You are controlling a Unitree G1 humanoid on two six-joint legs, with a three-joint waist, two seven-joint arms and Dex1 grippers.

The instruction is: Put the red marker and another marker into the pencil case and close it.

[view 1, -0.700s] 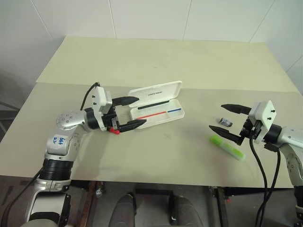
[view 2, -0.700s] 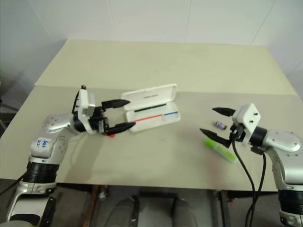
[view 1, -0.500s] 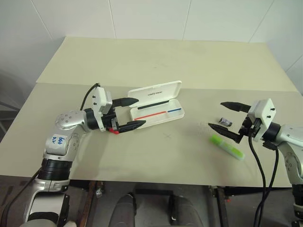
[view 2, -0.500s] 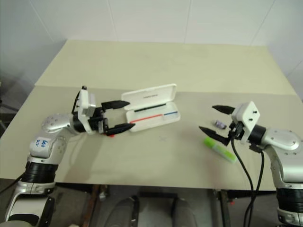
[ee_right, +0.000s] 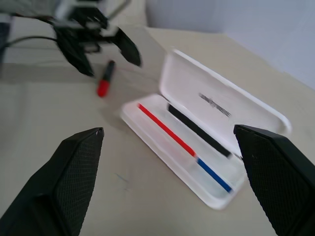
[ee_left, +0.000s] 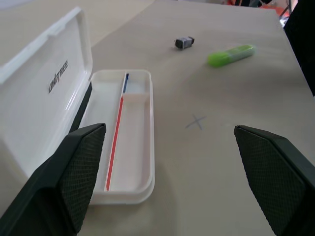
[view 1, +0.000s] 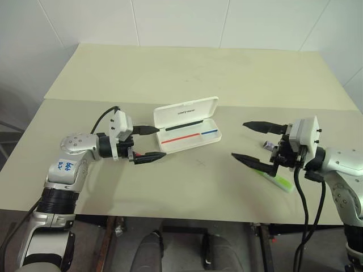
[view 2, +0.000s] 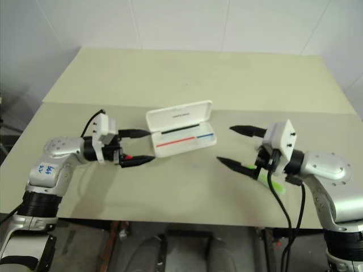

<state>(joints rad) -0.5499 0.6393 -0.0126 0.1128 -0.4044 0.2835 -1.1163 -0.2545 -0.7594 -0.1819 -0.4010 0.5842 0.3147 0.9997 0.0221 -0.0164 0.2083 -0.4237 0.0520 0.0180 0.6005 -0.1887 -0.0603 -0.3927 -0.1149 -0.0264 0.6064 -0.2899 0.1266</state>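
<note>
The pencil case [view 1: 187,111] lies open on the table's middle, its lid [ee_left: 49,83] standing up at the far side; thin red and blue lines run along its tray. The red marker [ee_right: 105,81], black with a red cap, lies on the table left of the case, beneath my left gripper [view 1: 161,141]. That gripper is open and empty, pointing at the case's left end. The lime-green highlighter [ee_left: 230,55] lies at the right, partly behind my right gripper [view 1: 239,139]. This gripper is also open and empty, hanging above the table between highlighter and case.
A small dark grey stub [ee_left: 184,42] sits on the table just beyond the highlighter. A faint pencilled cross [ee_left: 196,121] marks the table in front of the case. Bare beige table [view 1: 187,68] stretches behind the case.
My right gripper has swung left toward the case, passing over the highlighter. My left gripper has drawn back slightly to the left and lower. Both stay open.
</note>
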